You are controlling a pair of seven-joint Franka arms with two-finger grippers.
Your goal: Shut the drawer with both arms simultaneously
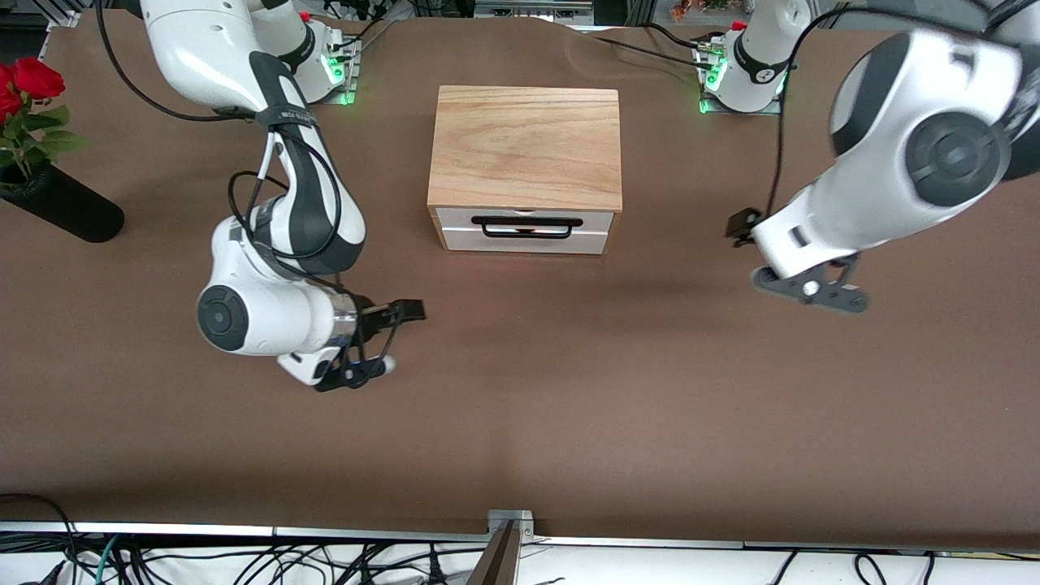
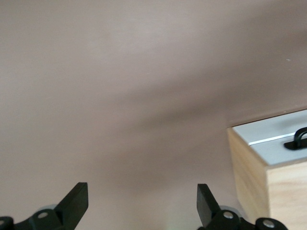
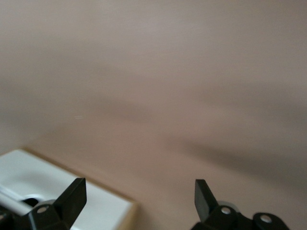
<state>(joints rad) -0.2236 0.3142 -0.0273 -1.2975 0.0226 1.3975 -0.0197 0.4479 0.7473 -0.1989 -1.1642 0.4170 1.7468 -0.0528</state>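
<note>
The wooden box (image 1: 526, 146) stands mid-table between the arms' bases. Its drawer (image 1: 524, 240) shows a white front panel and a black wire handle (image 1: 526, 226); none of the wooden tray shows, and the panel looks about flush with the box. My right gripper (image 1: 400, 337) is open and empty, well above the table toward the right arm's end, nearer the front camera than the drawer. My left gripper (image 1: 743, 230) is open and empty, beside the drawer front toward the left arm's end. The left wrist view shows the open left gripper (image 2: 142, 197) and the box corner (image 2: 268, 191). The right wrist view shows the open right gripper (image 3: 139, 194) and the white panel (image 3: 53, 187).
A black vase (image 1: 61, 213) with red roses (image 1: 24, 89) lies at the right arm's end of the brown table (image 1: 569, 406). Cables and a metal rail (image 1: 510, 520) run along the table edge nearest the front camera.
</note>
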